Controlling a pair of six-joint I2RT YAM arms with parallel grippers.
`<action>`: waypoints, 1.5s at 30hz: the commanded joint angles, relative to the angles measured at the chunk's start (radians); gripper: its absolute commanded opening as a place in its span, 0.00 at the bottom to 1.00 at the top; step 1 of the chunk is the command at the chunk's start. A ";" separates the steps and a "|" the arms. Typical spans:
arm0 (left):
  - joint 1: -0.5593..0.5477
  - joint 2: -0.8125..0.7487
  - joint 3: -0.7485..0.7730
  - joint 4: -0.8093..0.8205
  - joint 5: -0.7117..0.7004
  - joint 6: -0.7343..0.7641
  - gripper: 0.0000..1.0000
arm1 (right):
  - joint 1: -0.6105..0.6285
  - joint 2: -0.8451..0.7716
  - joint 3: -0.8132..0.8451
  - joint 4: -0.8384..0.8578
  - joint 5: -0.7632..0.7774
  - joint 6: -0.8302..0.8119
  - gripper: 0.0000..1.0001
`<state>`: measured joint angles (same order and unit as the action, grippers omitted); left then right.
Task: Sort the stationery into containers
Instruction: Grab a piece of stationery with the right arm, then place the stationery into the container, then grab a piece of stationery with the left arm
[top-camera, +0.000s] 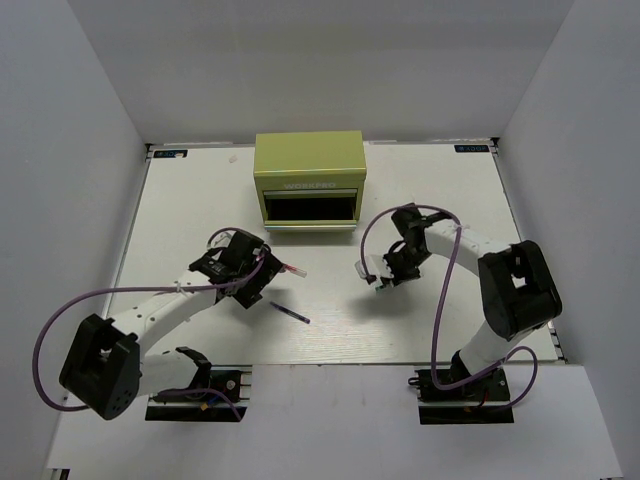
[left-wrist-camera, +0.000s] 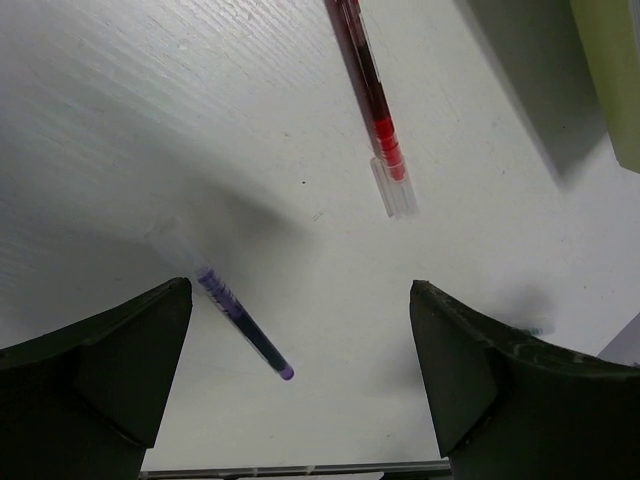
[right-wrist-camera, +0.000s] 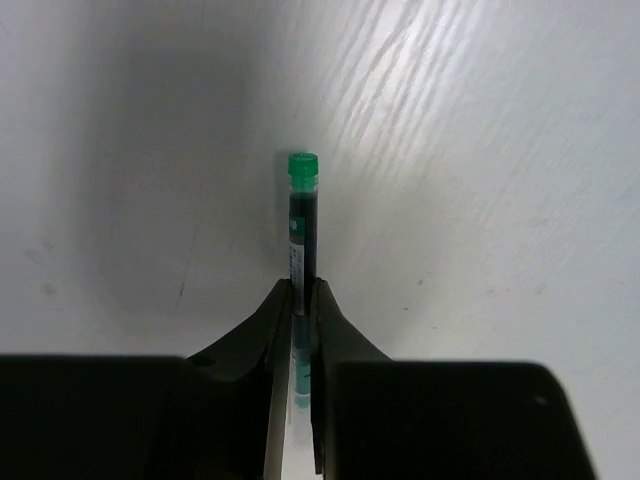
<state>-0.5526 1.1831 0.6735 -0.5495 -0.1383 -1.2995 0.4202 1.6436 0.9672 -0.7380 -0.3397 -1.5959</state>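
Observation:
The olive-green tool chest stands at the back middle with one pale-fronted drawer pulled open. My left gripper is open and empty above the table. In the left wrist view a purple pen lies between its fingers, close to the left one, and a red-dark pen lies farther ahead. Both pens show in the top view, the purple pen and the red pen. My right gripper is shut on a thin green pen, held above the table right of the chest. No stubby markers are in view.
The white table is walled in by pale panels at the back and both sides. A corner of the chest shows at the upper right of the left wrist view.

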 joint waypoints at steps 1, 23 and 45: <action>0.005 0.036 0.037 0.043 0.003 -0.009 1.00 | 0.011 -0.021 0.158 -0.118 -0.168 0.120 0.03; 0.023 0.245 0.189 0.020 -0.050 0.077 1.00 | 0.256 0.292 0.762 0.351 0.037 0.634 0.00; 0.033 0.509 0.392 -0.075 -0.103 0.055 0.74 | 0.219 -0.034 0.435 0.365 -0.076 0.763 0.55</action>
<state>-0.5255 1.6756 1.0100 -0.5598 -0.2020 -1.2293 0.6525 1.7081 1.4605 -0.4152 -0.3664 -0.8776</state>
